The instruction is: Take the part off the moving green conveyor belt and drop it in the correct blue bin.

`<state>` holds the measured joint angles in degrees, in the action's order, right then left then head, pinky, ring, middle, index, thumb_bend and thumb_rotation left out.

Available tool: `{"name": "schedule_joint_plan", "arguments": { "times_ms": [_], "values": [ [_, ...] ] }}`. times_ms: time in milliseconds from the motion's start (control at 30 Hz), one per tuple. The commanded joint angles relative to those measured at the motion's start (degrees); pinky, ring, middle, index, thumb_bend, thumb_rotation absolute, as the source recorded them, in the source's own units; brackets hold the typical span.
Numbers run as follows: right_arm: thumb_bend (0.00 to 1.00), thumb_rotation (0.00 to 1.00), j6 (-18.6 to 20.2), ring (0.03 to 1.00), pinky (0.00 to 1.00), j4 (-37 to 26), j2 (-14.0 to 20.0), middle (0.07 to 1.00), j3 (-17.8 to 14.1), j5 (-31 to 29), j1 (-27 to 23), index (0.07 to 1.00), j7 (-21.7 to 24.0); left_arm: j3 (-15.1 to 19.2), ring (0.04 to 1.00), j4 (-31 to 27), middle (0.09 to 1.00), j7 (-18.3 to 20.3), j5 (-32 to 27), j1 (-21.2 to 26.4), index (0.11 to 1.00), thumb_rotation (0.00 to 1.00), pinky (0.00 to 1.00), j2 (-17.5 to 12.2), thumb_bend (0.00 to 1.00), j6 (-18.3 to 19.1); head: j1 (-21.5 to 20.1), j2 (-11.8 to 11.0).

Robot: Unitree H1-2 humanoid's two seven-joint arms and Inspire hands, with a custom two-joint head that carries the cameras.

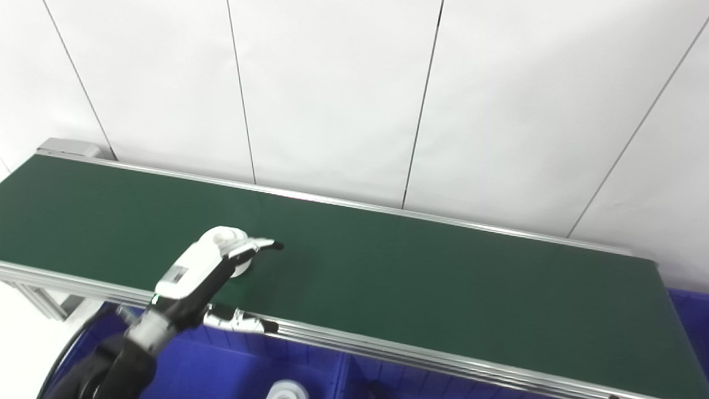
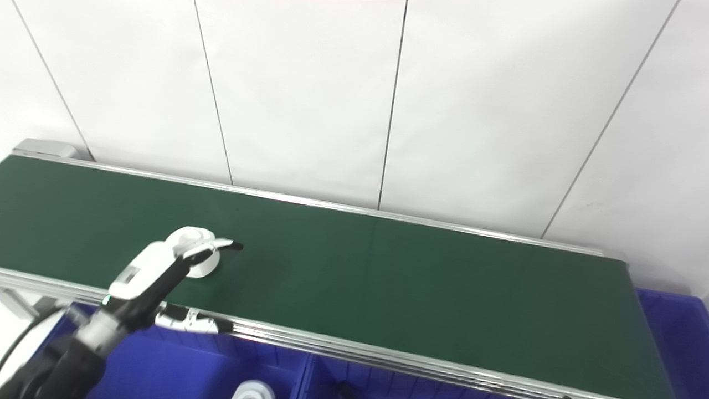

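Note:
A white round part (image 1: 228, 236) lies on the green conveyor belt (image 1: 443, 288), near its front edge at the left; it also shows in the right eye view (image 2: 193, 237). My left hand (image 1: 205, 271) reaches over the belt from the lower left. Its fingers (image 1: 260, 245) stretch across the top of the part and hide much of it. The thumb (image 1: 238, 320) stays apart, low by the belt's front rail. The hand is open, not closed on the part. My right hand is not in view.
Blue bins (image 1: 221, 371) stand below the belt's front rail, with a divider between them; one holds a white round part (image 1: 288, 390). Another blue bin (image 1: 689, 316) sits at the belt's right end. A white panelled wall is behind.

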<state>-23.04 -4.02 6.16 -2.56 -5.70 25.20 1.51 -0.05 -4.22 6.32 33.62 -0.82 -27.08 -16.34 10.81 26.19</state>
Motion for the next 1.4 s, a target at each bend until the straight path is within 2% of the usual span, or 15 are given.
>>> {"name": "schedule_joint_plan", "arguments": {
  "times_ms": [0, 100, 200, 267, 433, 533, 667, 833, 1033, 1167, 1233, 1367],
  "values": [
    [0.56, 1.0, -3.3, 1.0, 1.0, -1.0, 0.3, 1.0, -0.7, -0.8, -0.3, 1.0, 0.6, -0.3, 0.87, 1.1, 0.851, -0.3, 0.7, 2.8, 0.823, 0.37, 0.91, -2.3, 0.83, -0.6, 0.1, 0.0],
    [0.56, 1.0, -2.7, 1.0, 1.0, -1.5, 0.3, 1.0, -0.7, -0.4, -0.3, 1.0, 0.9, -1.0, 0.877, 4.5, 0.853, -0.1, 2.0, 5.6, 0.817, 0.35, 0.94, -4.3, 0.84, -0.8, 0.0, 0.0],
    [0.5, 1.0, -2.3, 1.0, 1.0, -1.8, 0.3, 1.0, -0.7, -0.3, -0.3, 1.0, 1.1, -1.9, 0.88, 7.4, 0.851, -0.1, 3.9, 7.8, 0.779, 0.34, 0.95, -6.0, 0.86, -0.7, -0.3, 0.0],
    [0.47, 1.0, -2.6, 1.0, 1.0, -1.6, 0.1, 1.0, -0.7, -0.4, -0.3, 1.0, 1.1, -2.7, 0.875, 11.1, 0.844, -1.4, 4.8, 9.7, 0.761, 0.33, 0.93, -6.8, 0.86, -2.4, -0.4, 0.0],
    [0.48, 1.0, -2.9, 1.0, 1.0, -1.3, 0.1, 1.0, -0.7, -0.2, -0.4, 1.0, 1.2, -5.2, 0.88, 18.5, 0.846, -2.4, 5.8, 14.3, 0.756, 0.29, 0.94, -7.2, 0.86, -3.2, -0.8, 0.0],
    [0.52, 1.0, -2.5, 1.0, 1.0, -1.4, 0.0, 1.0, -0.7, 0.0, -0.4, 1.0, 1.2, -7.0, 0.869, 22.5, 0.843, -3.4, 6.7, 16.9, 0.756, 0.33, 0.91, -7.0, 0.87, -3.7, -1.0, 0.0],
    [0.51, 1.0, -3.0, 1.0, 1.0, -1.0, -0.4, 1.0, -0.7, 0.4, -0.6, 1.0, 1.0, -10.2, 0.862, 28.4, 0.836, -5.8, 8.8, 20.7, 0.752, 0.34, 0.9, -6.4, 0.86, -4.8, -1.7, 0.0],
    [0.51, 1.0, -3.4, 1.0, 1.0, -0.9, -1.0, 1.0, -0.5, 0.1, -0.4, 1.0, 1.3, -13.3, 0.863, 32.7, 0.838, -7.6, 9.3, 23.9, 0.752, 0.39, 0.91, -5.3, 0.85, -5.1, -2.3, 0.0],
    [0.54, 1.0, -3.4, 1.0, 1.0, -1.1, -1.5, 1.0, -0.4, -0.1, -0.4, 1.0, 1.6, -15.6, 0.833, 37.0, 0.806, -12.3, 9.9, 26.1, 0.729, 0.3, 0.84, -2.0, 0.84, -4.7, -2.9, -0.1],
    [0.52, 1.0, -3.4, 1.0, 1.0, -1.6, -1.9, 1.0, -0.3, 0.2, -0.1, 1.0, 1.6, -17.1, 0.805, 38.1, 0.776, -14.4, 10.1, 27.0, 0.712, 0.25, 0.8, 0.1, 0.8, -4.7, -3.5, 0.1],
    [0.53, 1.0, -3.1, 1.0, 1.0, -2.0, -2.2, 1.0, -0.3, 0.7, 0.1, 1.0, 1.3, -17.9, 0.793, 38.0, 0.765, -14.4, 10.0, 27.4, 0.709, 0.24, 0.79, 0.8, 0.79, -4.5, -3.7, 0.2],
    [0.55, 1.0, -3.1, 1.0, 1.0, -2.4, -2.6, 1.0, -0.3, 0.7, 0.3, 1.0, 1.2, -17.7, 0.773, 36.9, 0.755, -11.4, 7.3, 27.2, 0.714, 0.24, 0.78, 1.7, 0.77, -3.1, -3.9, 0.3]
  ]
}}
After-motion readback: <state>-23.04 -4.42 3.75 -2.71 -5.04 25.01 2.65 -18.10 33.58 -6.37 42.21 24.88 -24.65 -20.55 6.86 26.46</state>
